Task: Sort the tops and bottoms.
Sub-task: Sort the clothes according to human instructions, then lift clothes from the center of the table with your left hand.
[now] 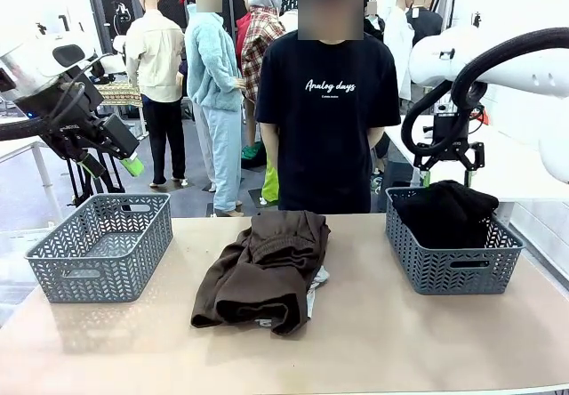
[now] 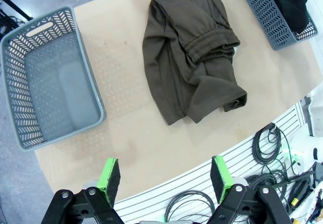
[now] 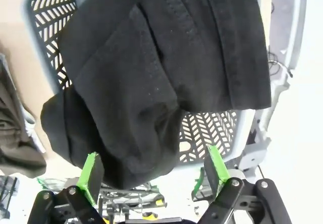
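The right jaws stand wide open, green pads (image 3: 92, 176) apart, gripping nothing, just above the black bottoms (image 3: 151, 82). That garment lies bunched in the right basket (image 3: 212, 128), with a fold spilling over the rim. The left jaws, pads (image 2: 111, 176) spread, are also open and empty, held high over the near left of the table (image 2: 131, 123), well apart from everything.

Between the baskets, the brown bottoms (image 1: 267, 270) lie in a loose folded heap on the table, with the gathered waistband toward the person. A pale sliver of cloth (image 1: 318, 278) peeks from under their right edge and is probably the grey top. The left basket (image 1: 98, 248) is empty.

All of this looks like soft, light, limp cloth that will sag and trail when lifted. The waistband or a thick fold looks like the surest place to pinch. The top looks pinned underneath.
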{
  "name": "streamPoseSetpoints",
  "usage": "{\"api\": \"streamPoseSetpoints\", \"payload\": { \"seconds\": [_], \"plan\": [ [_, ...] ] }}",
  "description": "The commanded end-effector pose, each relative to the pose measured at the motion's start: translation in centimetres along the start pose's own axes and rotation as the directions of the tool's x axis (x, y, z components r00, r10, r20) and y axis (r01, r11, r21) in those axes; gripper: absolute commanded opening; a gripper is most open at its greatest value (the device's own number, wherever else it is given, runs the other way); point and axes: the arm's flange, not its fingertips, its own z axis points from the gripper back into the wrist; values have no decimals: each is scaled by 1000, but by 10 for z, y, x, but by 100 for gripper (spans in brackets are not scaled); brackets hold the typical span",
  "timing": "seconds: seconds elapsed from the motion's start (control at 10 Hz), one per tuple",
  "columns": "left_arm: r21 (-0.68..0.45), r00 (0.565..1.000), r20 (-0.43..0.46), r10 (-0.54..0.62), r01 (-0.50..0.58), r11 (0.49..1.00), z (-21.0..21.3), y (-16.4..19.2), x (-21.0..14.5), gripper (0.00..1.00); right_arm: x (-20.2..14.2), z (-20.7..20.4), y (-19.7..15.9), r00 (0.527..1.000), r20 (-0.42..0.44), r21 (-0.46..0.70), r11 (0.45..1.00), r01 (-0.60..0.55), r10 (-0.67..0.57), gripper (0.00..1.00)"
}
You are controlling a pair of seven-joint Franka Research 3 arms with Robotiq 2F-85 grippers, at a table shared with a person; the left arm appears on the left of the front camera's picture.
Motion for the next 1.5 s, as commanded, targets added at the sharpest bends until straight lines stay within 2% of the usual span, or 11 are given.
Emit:
{"api": "streamPoseSetpoints", "payload": {
  "seconds": [0.0, 1.4],
  "plan": [
    [-1, 1000, 1, -2, 2, 1000, 2, 1, -1, 93, 3, -5, 0, 1000, 1, 0, 1000, -1, 1, 100],
    [-1, 1000, 1, -2, 2, 1000, 2, 1, -1, 93, 2, -3, 0, 1000, -5, 0, 1000, 1, -1, 100]
  ]
}}
